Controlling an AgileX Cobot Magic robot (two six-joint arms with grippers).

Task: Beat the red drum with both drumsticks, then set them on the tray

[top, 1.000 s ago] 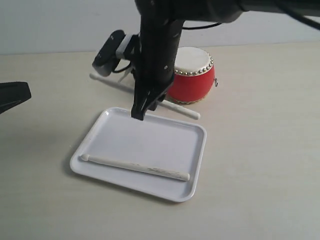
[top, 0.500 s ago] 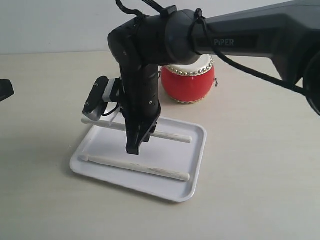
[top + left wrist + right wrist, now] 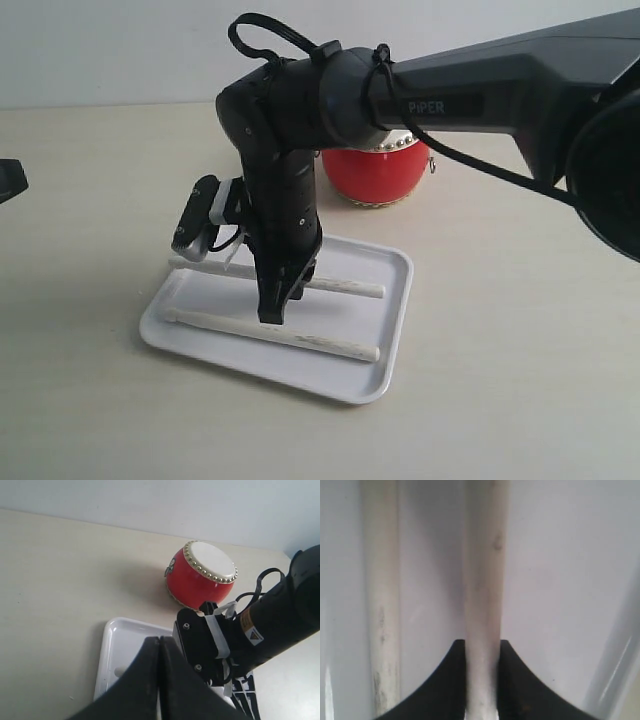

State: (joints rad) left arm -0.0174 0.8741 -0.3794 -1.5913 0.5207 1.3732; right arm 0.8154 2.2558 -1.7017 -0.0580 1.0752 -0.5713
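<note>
The white tray lies at the middle front of the table, with one pale drumstick flat along its near side. My right gripper reaches down over the tray, shut on the second drumstick, which hangs level just above the tray floor. The right wrist view shows that held drumstick between the jaws and the lying drumstick beside it. The red drum stands behind the tray, partly hidden by the arm. My left gripper is shut and empty, off to the left, looking at the drum and the tray.
The right arm's dark body spans from the upper right across the drum. The left arm's tip shows at the left edge. A pale wall runs along the table's back.
The right gripper has carried its drumstick from beside the drum down and forward over the tray, now lower and close to the lying stick. The left arm has drawn back leftward.
</note>
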